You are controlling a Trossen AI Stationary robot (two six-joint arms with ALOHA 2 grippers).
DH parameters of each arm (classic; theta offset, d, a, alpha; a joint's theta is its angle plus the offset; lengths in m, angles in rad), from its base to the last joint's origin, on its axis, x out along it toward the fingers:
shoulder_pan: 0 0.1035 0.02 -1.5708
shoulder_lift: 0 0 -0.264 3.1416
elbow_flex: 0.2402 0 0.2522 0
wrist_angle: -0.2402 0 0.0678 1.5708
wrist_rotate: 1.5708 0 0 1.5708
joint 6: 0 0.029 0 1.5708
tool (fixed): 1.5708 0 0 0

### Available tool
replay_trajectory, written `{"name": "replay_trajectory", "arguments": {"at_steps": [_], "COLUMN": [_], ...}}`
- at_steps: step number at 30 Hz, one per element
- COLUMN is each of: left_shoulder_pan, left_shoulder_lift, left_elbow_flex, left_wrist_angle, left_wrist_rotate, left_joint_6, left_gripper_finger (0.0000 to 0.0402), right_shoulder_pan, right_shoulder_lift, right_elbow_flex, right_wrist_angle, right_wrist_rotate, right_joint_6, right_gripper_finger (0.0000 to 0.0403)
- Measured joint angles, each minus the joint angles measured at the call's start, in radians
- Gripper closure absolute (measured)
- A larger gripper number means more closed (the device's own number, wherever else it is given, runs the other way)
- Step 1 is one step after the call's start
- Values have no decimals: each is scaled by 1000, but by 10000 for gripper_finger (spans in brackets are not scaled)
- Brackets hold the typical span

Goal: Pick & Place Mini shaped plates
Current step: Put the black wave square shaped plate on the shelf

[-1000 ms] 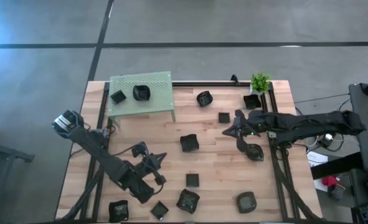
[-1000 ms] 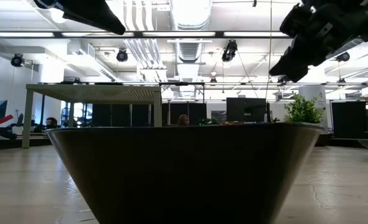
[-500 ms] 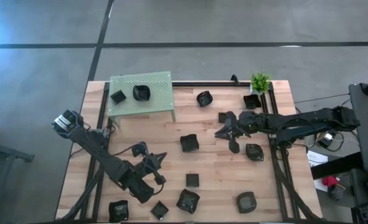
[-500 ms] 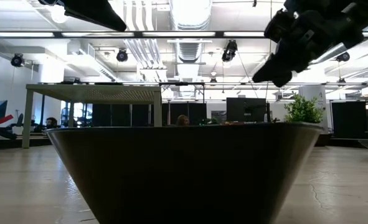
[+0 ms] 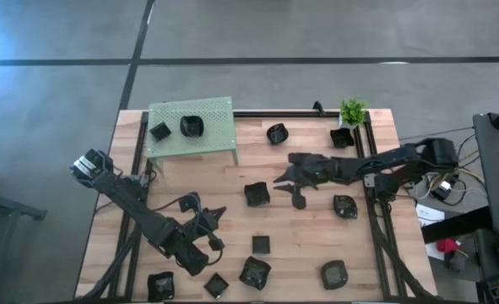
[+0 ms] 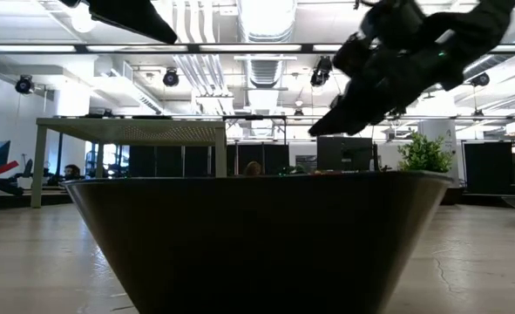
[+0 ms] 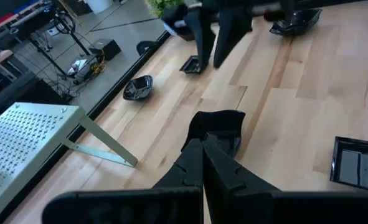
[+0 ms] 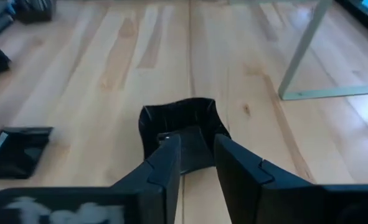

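Right gripper (image 8: pixel 196 163) fingers parted, empty, square plate (image 8: pixel 182 130) on the table just ahead between them; I risk nudging it sideways if one finger clips its rim.

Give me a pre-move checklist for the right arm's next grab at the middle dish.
1. Right gripper open: ok, a gap shows between its fingers.
2. Lined up on the target: ok, the middle dish sits straight ahead of the fingers in the right wrist view.
3. Nothing held yet: ok, the fingers are empty.
4. Target upright and free: ok, it stands alone on the table, apart from the other dishes.
5. Left gripper out of the way: ok, it is shut and waits at the near left of the table.
6. Space on the green platform: ok, two dishes sit at its left, the rest is bare.
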Motion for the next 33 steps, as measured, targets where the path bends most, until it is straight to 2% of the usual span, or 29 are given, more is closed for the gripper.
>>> {"name": "replay_trajectory", "arguments": {"at_steps": [6,13,20,33], "left_shoulder_pan": [1,1,1,1], "left_shoulder_lift": [0,0,-1,-1], "left_elbow_flex": [0,0,0,0], "left_wrist_angle": [0,1,5,8], "left_wrist_rotate": [0,8,14,32], "left_joint_6": [3,-14,-54,-82], "left_gripper_finger": [402,402,401,402], "right_shoulder_pan": [-1,-35,-75,-85], "right_shoulder_lift": [157,282,312,361], "right_elbow_flex": [124,238,269,269], "right_wrist_angle": [-18,-93,-126,-124], "right_wrist_rotate": [0,1,-38,-45], "right_joint_6": [-62,-82,-103,-110], "right_gripper_finger": [324,329,321,319]}}
